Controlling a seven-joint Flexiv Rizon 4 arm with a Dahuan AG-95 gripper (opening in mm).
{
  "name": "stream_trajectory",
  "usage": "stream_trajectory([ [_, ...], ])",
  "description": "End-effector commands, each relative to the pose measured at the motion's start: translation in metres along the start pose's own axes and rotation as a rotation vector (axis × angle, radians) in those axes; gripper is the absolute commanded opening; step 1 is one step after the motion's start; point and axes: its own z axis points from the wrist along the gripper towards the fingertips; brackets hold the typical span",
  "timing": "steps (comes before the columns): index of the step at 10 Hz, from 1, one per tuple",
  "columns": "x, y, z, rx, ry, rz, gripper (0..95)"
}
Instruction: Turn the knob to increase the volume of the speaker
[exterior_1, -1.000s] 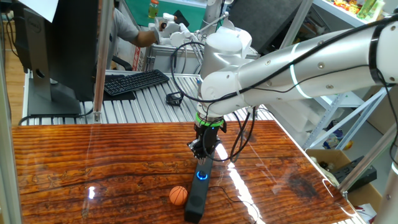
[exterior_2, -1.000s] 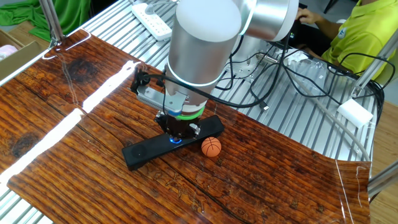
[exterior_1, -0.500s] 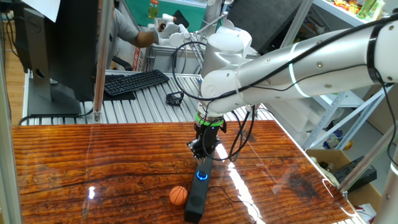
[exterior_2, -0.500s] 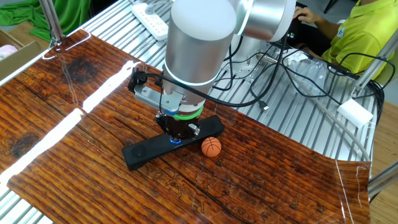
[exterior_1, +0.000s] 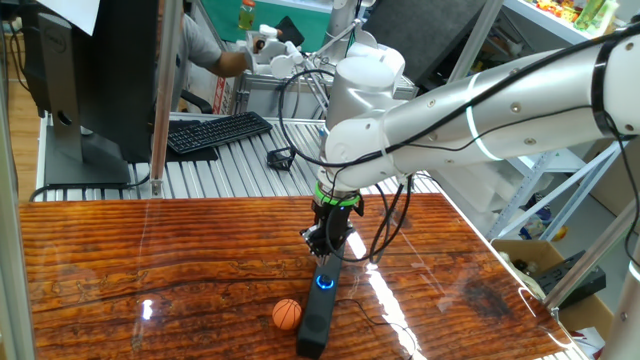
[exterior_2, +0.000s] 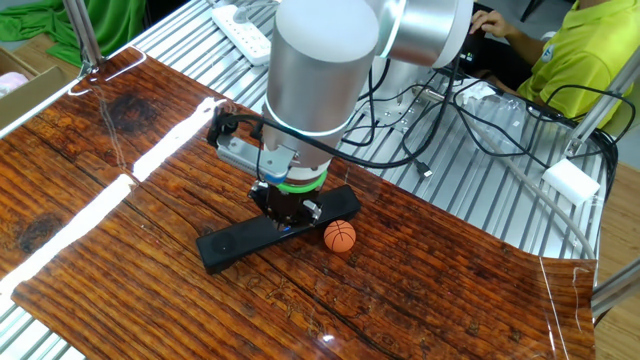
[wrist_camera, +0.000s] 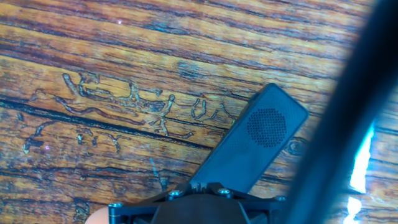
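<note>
One tool (exterior_1: 322, 252) stays shut over the knob (exterior_1: 324, 282), unmoved.

no text, label or number can be read anywhere except the DELL logo on the monitor.

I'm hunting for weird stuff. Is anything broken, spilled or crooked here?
Nothing is broken or spilled. The speaker lies slantwise across the wooden table, and a little orange ball sits beside it, an odd neighbour.

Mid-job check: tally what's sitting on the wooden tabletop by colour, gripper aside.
Black: 1, the speaker, its knob ringed with blue light
Orange: 1, the ball beside the speaker
Total: 2
</note>
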Motion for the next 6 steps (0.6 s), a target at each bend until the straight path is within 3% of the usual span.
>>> stream_trajectory([
  [1,-0.0015,-0.0001,0.0019,-0.001,-0.002,0.0,0.0],
  [6,-0.0033,-0.0019,0.008,-0.013,-0.012,-0.004,0.0],
])
